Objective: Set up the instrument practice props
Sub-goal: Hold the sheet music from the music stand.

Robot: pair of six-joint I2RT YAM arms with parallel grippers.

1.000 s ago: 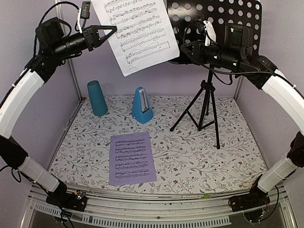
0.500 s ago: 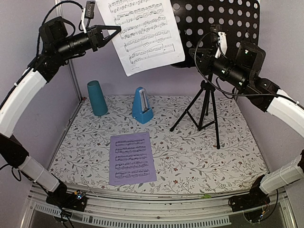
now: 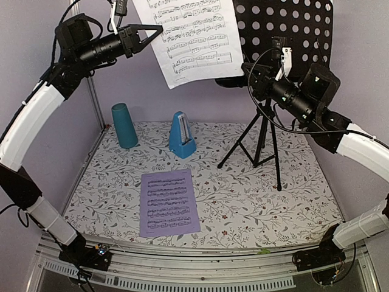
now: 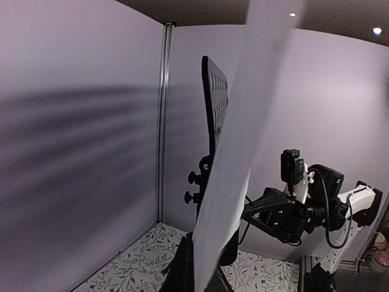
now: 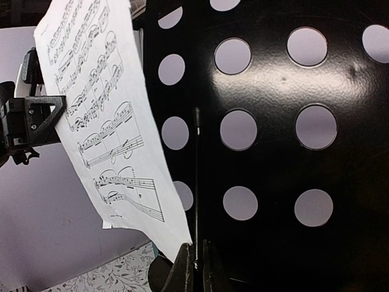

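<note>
My left claw (image 3: 159, 28) is clamped on the white page (image 3: 194, 36), and my right claw (image 3: 248, 67) is shut beside its lower corner. The lavender page (image 3: 169, 202) lies flat near me, with the metronome (image 3: 182, 135) farther back. At the far stand (image 3: 292, 24), the tilted sheet could catch the tray's edge and crumple, or slip free.

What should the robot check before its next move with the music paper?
1. Grip: left jaws shut on the white sheet: ok.
2. The white sheet lying against the stand's tray: not ok, it hangs tilted beside it.
3. What the shut right jaws pinch near the tray's lower edge: cannot tell.
4. The tripod standing upright: ok.
5. The lavender sheet flat on the table, uncovered: ok.
6. The metronome upright, apart from the tripod's legs: ok.
</note>
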